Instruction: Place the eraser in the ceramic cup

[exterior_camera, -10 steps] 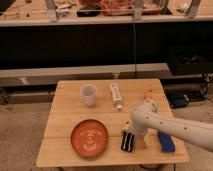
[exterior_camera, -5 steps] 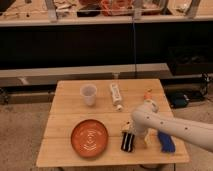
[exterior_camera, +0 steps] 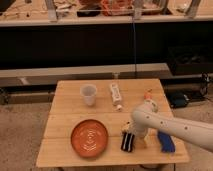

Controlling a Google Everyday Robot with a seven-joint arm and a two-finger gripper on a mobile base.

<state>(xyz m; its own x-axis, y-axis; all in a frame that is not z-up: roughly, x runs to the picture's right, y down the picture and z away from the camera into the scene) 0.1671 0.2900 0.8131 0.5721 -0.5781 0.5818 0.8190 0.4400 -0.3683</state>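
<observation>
The eraser, a small black block with pale stripes, lies on the wooden table near its front edge, right of the orange plate. The ceramic cup, whitish and tapered, stands upright at the back left of the table, well away from the eraser. My white arm reaches in from the right, and the gripper is low over the table just right of the eraser, close beside it. The arm's bulk hides the gripper's tips.
A round orange plate lies front left. A white tube-like object lies right of the cup. A blue wavy-edged block lies front right, partly under my arm. A small orange-tipped item is at the back right. A shelf rack stands behind the table.
My arm has not moved. The eraser, the cup and the other objects have not moved.
</observation>
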